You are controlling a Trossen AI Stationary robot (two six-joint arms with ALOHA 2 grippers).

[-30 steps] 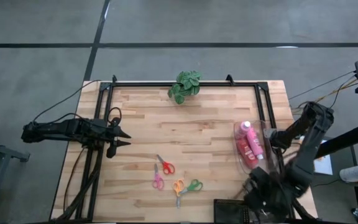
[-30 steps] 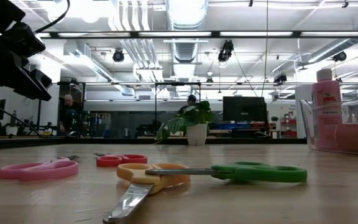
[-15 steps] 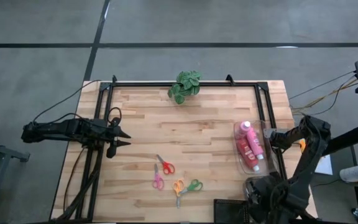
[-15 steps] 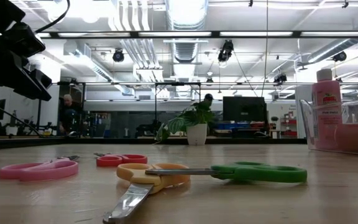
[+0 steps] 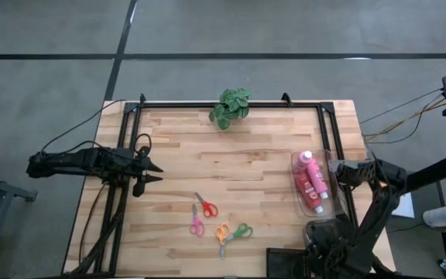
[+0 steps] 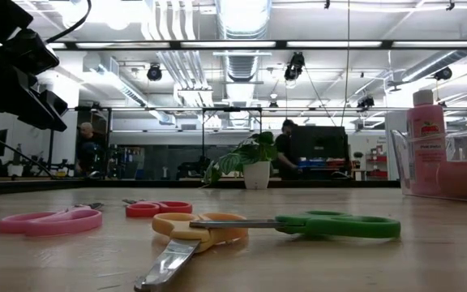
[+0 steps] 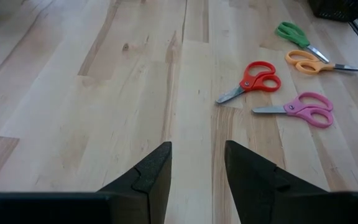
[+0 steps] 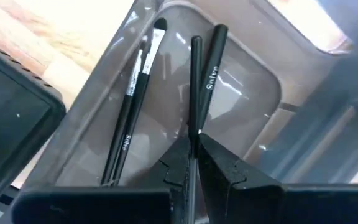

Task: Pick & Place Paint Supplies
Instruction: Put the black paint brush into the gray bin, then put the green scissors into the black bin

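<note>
The left gripper (image 5: pixel 152 172) is held low over the left part of the table (image 5: pixel 262 155), its arm stretched out flat from the left edge and its fingers (image 7: pixel 154 171) parted around nothing. The scissors, red (image 7: pixel 253 79), pink (image 7: pixel 303 109), orange (image 7: pixel 312 61) and green (image 7: pixel 296 35), are seen ahead of it on the bare wood. The bottles (image 5: pixel 311 183) are lain in a clear tray (image 5: pixel 296 164) at the right edge; from the low view one pink bottle (image 6: pixel 425 122) is seen. The right gripper (image 8: pixel 191 163) is reaching down just inside that edge and is pinched on a thin dark brush (image 8: pixel 193 81). Only in its wrist view are three more brushes (image 8: pixel 132 93) shown, lying in a clear bin (image 8: pixel 253 87).
</note>
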